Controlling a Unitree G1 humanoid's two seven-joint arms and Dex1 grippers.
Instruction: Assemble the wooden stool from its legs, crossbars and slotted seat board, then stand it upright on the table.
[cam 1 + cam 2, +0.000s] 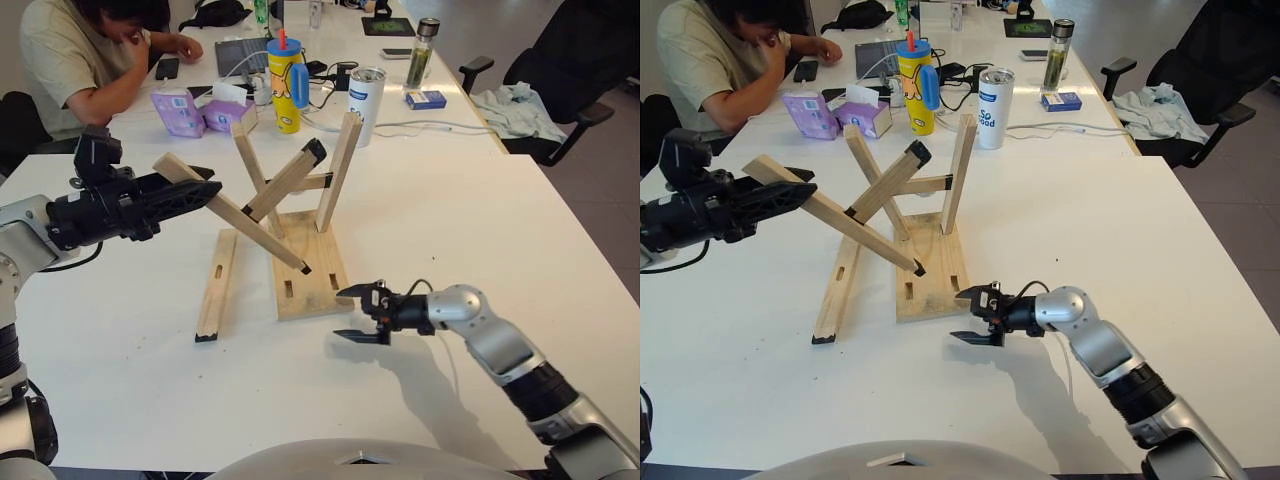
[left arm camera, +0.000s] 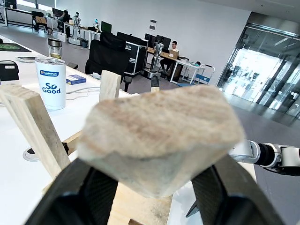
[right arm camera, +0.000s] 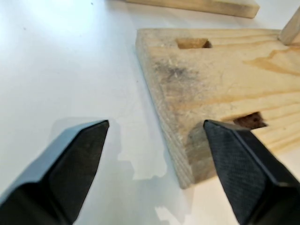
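On table (image 1: 470, 230), pale slotted seat board (image 1: 315, 290), left hand (image 1: 205, 190) gripping slanted leg (image 1: 255, 228), right hand (image 1: 340, 313) wide

Seat board (image 3: 220, 79): pale unfinished wood, visible grain, grey scuffing, rough slot edges.
Leg (image 2: 159, 136): raw wood, rough-sawn end face.
Table (image 1: 520, 230): white, smooth, faint sheen.
Right gripper (image 3: 156, 123), fingers (image 3: 70, 164): black matt plastic, finely textured.
Tumbler (image 1: 366, 100): glossy white, metal rim.
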